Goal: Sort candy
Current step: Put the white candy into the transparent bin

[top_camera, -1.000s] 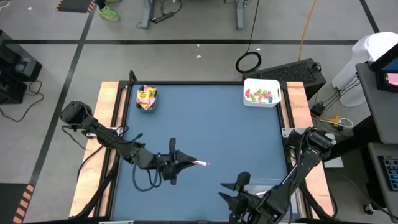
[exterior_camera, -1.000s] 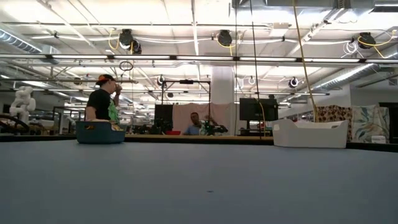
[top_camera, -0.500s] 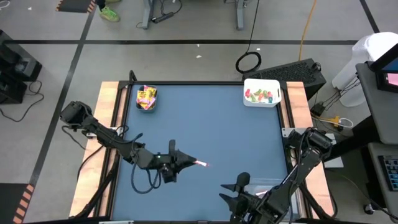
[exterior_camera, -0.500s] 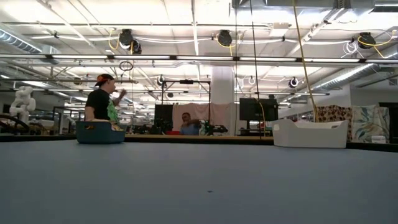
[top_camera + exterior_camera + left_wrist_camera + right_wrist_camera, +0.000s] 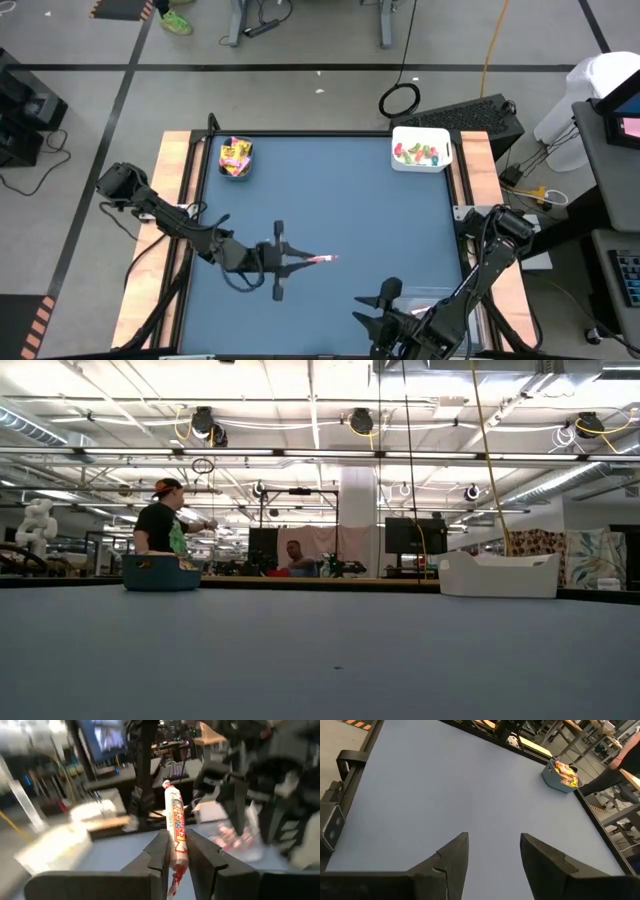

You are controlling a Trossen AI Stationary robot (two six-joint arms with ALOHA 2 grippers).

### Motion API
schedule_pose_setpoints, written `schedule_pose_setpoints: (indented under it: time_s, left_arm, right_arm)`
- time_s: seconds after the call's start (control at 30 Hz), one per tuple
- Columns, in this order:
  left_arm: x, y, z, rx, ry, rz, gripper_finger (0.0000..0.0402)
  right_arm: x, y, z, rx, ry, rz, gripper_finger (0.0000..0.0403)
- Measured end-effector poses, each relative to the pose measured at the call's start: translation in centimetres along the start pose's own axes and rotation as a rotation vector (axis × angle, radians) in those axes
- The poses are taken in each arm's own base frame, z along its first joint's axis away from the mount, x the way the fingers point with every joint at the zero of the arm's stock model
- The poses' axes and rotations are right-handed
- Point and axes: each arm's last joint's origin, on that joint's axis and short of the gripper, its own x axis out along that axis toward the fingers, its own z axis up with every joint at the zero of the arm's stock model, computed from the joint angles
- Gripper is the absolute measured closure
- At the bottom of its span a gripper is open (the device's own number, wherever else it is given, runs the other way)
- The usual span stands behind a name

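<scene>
From above, two bins stand at the table's (image 5: 340, 200) far edge: a teal bin (image 5: 236, 158) of yellow packets and a white bin (image 5: 421, 149) of green and red pieces. The left gripper (image 5: 305, 262) pinches one pink-white candy stick (image 5: 322, 260) above the middle. The right gripper (image 5: 372, 305) waits, fingers spread, near the front edge.

Low view: both bins, two people behind.

Left wrist: the stick (image 5: 177, 831) stands clamped between fingers (image 5: 161, 854), its wrapper printed red.

Right wrist: spread fingers (image 5: 451, 855), bare table.

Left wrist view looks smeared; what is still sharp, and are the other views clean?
Left wrist view: background motion-blurred, but the candy stick between the left gripper fingers reads fairly clearly. High, low and right wrist views: sharp, evenly lit.
</scene>
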Motion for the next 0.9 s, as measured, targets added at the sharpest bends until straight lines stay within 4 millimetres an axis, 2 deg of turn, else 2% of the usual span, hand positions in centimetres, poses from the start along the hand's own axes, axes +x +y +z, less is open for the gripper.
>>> schedule_pose_setpoints:
  time_s: [0.23,0.33,0.47,0.73,0.8,0.9]
  left_arm:
    - [0.0,0.0,0.01,-0.478,-0.001,0.0,0.0345]
    - [0.0,0.0,0.01,-0.597,0.0,0.0,0.0345]
    - [0.0,0.0,0.01,-0.668,-0.001,0.0,0.0345]
    - [0.02,0.01,0.01,-0.656,0.0,-0.008,0.0345]
    - [0.03,0.03,0.01,-0.566,0.0,-0.007,0.0345]
    - [0.03,0.03,0.01,-0.317,-0.001,-0.007,0.0345]
  right_arm:
    - [0.0,0.19,0.0,0.013,0.024,0.047,0.0234]
    - [0.01,0.17,0.0,0.029,0.024,0.046,0.0234]
    - [0.01,0.17,0.0,0.033,0.024,0.045,0.0234]
    - [0.04,0.21,0.12,0.046,0.016,0.045,0.0234]
    - [0.22,0.14,0.26,0.072,0.013,0.043,0.0234]
    - [0.98,-0.32,0.54,0.147,0.009,0.011,0.0234]
